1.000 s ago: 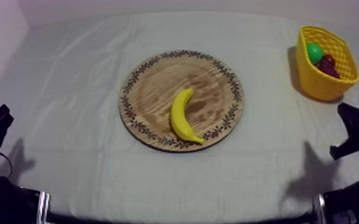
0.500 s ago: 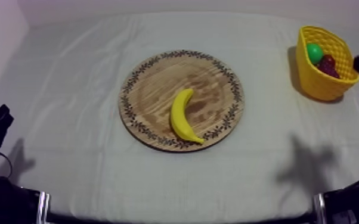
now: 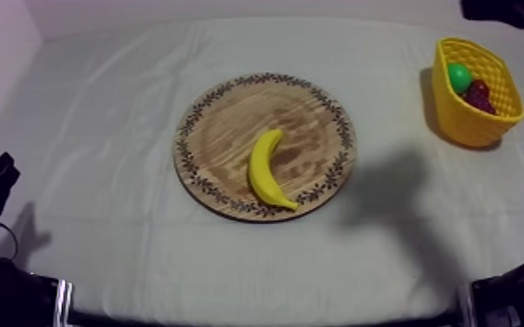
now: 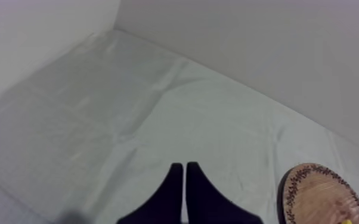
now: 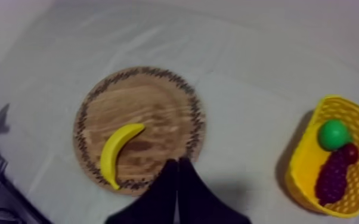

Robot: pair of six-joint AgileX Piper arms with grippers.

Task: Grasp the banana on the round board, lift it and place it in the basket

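The left gripper [image 4: 183,167] rests low and the right gripper [image 5: 176,162] hangs high, each with fingers [image 4: 173,187] pressed together.

Open cloth [image 3: 91,174] around board [image 3: 231,130] (basket [image 3: 466,126] apart)

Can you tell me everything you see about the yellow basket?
The yellow basket looks like plastic, with solid, weave-textured walls. It sits on the cloth at the table's right side, well apart from the wooden board. Inside it lie a green fruit and a dark bunch of grapes.

Soft overhead light, broad shadow [image 3: 389,187] on cloth [image 3: 117,130] (right of board [image 3: 231,130])
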